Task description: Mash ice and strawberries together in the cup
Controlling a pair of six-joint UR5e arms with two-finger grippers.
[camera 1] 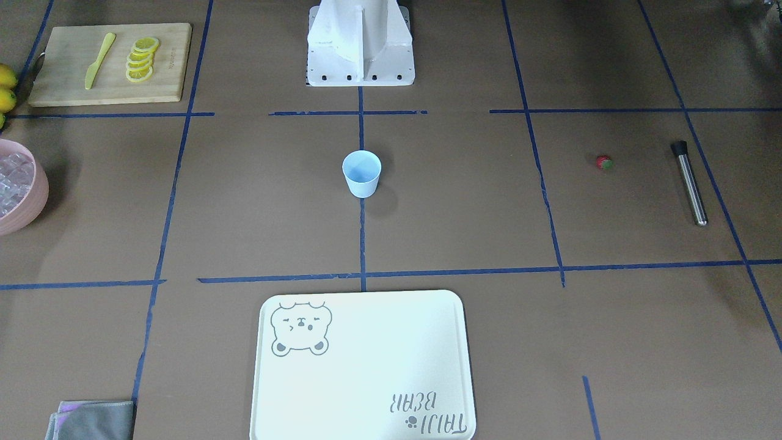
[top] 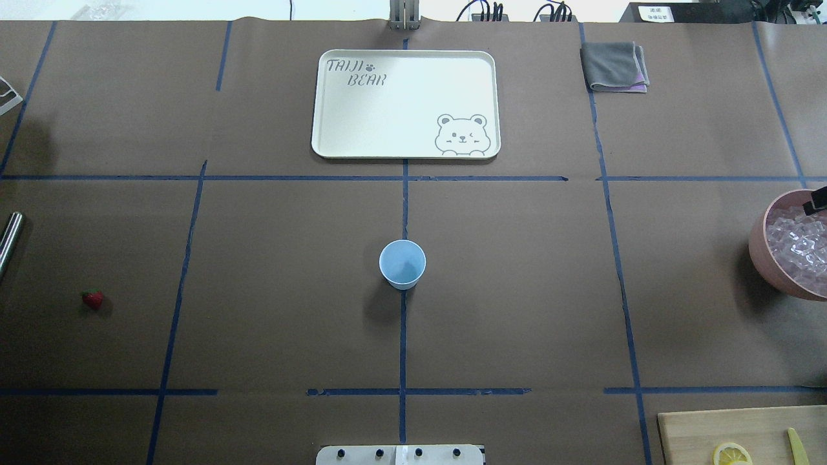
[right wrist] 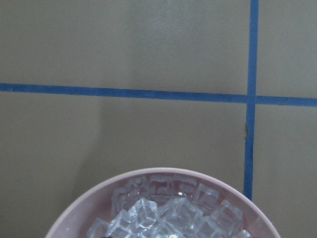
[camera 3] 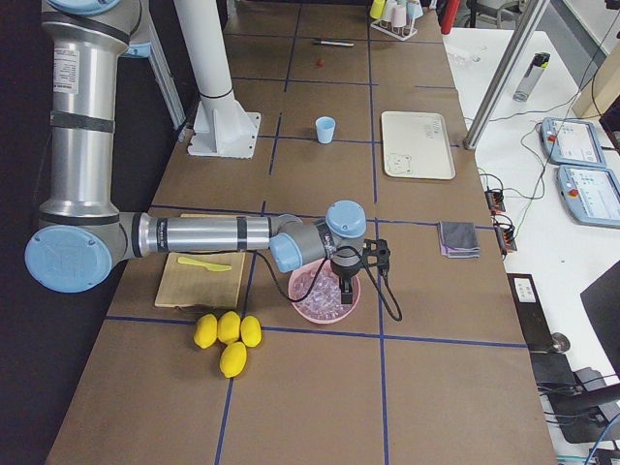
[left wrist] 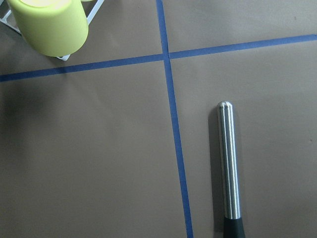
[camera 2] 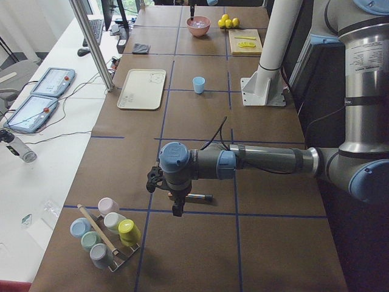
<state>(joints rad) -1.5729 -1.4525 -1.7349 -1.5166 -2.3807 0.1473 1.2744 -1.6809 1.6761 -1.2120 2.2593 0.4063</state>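
Lemon slices (camera 1: 142, 59), yellow and overlapped in a row, lie beside a yellow plastic knife (camera 1: 99, 60) on a wooden cutting board (camera 1: 67, 79), nearest the robot and well to the right of the small pale blue plastic cup (top: 402, 263). Slightly nearer than the cup and far to its left, the small red strawberry (top: 92, 299) sits on the brown table (top: 517, 290); it is too small to tell which way its green top points. Further left, a steel rod (camera 1: 690, 183) with a black end lies flat. Its long axis runs away from the robot, with the black end toward the robot. The left gripper (camera 2: 177, 210) hangs above this rod, and whether it is parted or closed cannot be told. The cup stands upright on the centre tape line (top: 403, 336), mouth up, its inside showing only blue plastic. Well to its right, a round pink bowl (top: 757, 242) is heaped with clear ice cubes (top: 798, 245). The right gripper (camera 3: 345, 295) points down over them, its state likewise unclear. Beyond the cup lies a cream rectangular tray (top: 400, 103) printed with a bear, and to the right of that a folded grey cloth (top: 614, 66).
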